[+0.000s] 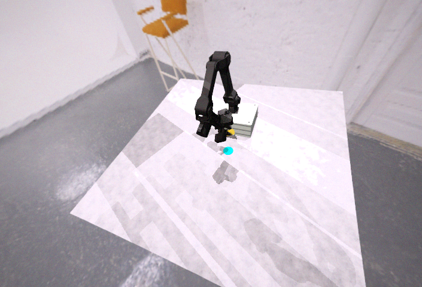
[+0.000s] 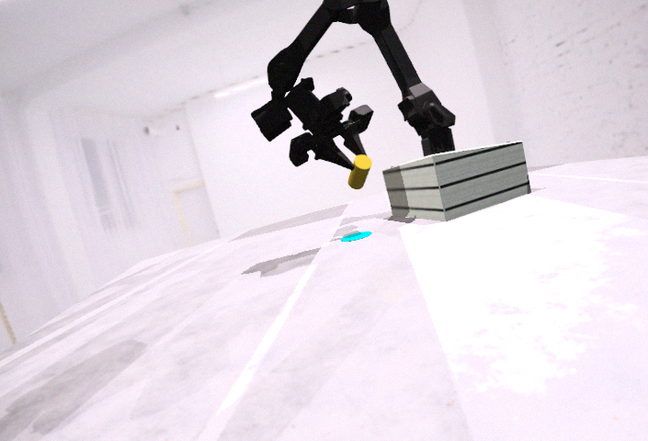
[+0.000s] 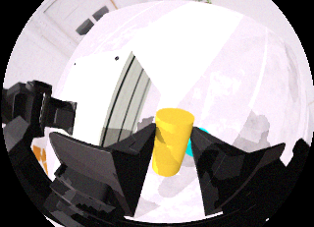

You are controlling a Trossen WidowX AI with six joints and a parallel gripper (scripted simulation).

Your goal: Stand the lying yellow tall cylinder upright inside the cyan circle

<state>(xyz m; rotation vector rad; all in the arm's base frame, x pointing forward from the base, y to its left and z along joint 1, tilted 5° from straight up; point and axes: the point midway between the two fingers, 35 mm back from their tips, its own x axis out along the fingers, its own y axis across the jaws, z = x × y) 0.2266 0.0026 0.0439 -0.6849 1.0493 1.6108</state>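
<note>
Holding the yellow tall cylinder (image 2: 359, 171) clamped between my fingers (image 2: 346, 156), I report the grasp as firm: the fingers stand partly closed, stopped on the cylinder's body, gripping it near its upper end while the rest hangs free below. In the wrist view the cylinder (image 3: 172, 141) sits between the two dark fingers, with a sliver of the cyan circle (image 3: 190, 146) showing just beside it.

Position: the cylinder is in the air, well above the desk (image 2: 491, 290), and touches nothing but the fingers. It is only about halfway to upright, plainly tilted, its lower end leaning toward the circle. The cyan circle (image 2: 356, 236) lies on the desk below and a little forward of the cylinder, near the grey block (image 2: 454, 179) that carries my base, toward the far edge of the desk. From the top view the circle (image 1: 228, 150) is uncovered and the cylinder (image 1: 231, 131) is short of it.

Progress, by my judgement: pick-up and lift are done, and the turn to vertical is about half done. Left to do: finish squaring the cylinder upright, bring it over the circle, lower it until its base rests inside the mark, open the fingers, and draw back
</note>
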